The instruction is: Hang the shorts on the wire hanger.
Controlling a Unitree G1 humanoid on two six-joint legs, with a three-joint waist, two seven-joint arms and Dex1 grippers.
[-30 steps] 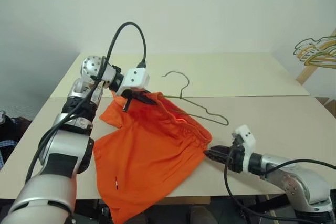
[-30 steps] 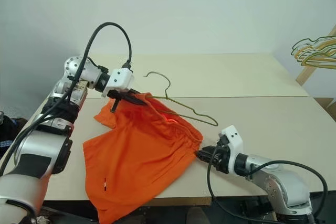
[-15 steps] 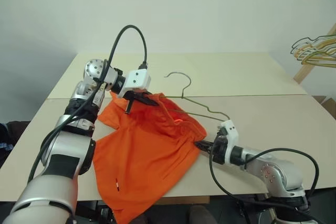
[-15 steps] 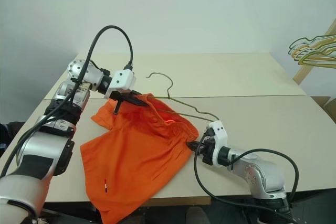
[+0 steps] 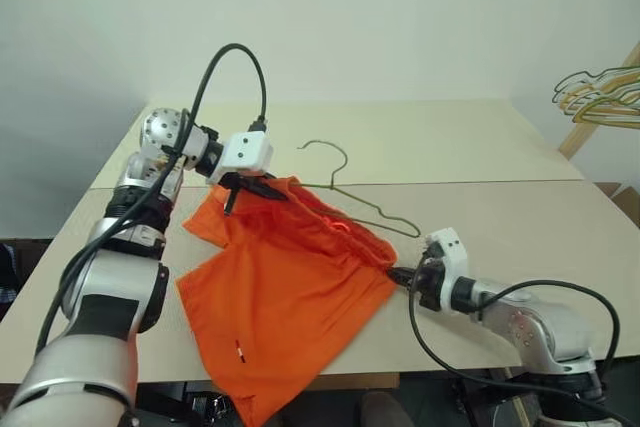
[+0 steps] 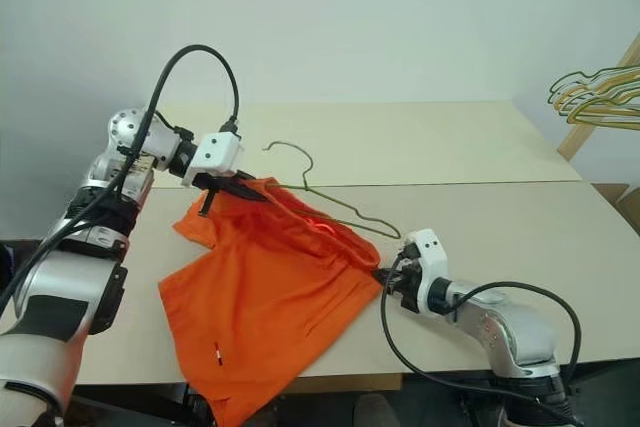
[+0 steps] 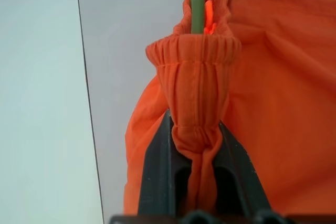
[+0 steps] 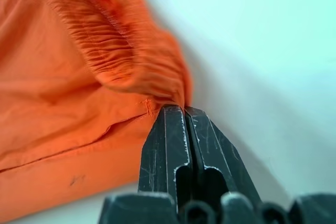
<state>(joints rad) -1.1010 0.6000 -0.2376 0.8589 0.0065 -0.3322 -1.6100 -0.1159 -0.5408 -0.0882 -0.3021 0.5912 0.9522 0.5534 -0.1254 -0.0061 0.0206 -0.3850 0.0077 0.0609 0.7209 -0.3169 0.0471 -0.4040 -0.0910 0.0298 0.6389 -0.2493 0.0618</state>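
Between the two hands, the shorts [image 5: 290,297] lie spread on the bench [image 5: 500,157], with the gathered waistband stretched along a slanted line from the far left end to the near right end. The left hand [image 5: 262,188] holds the far end of that waistband raised off the bench; the left wrist view shows its two fingers [image 7: 157,171] pinching a bunched fold of the elastic, with the green wire of the hanger running up into the cloth just past the fold. The right hand [image 5: 398,272] sits low on the bench at the opposite end, its fingers [image 8: 165,145] pressed together with their tips at the waistband's edge; cloth is caught between them. The wire hanger [image 5: 345,192] lies along nearly the same slanted axis as the waistband, its hook pointing away toward the far side, one shoulder apparently tucked under the cloth near the left hand and the other shoulder bare on the bench just beyond the right hand. By this layout, the bare shoulder is nearer the right hand, so the waistband end there likely needs drawing outward along the hanger's long axis.
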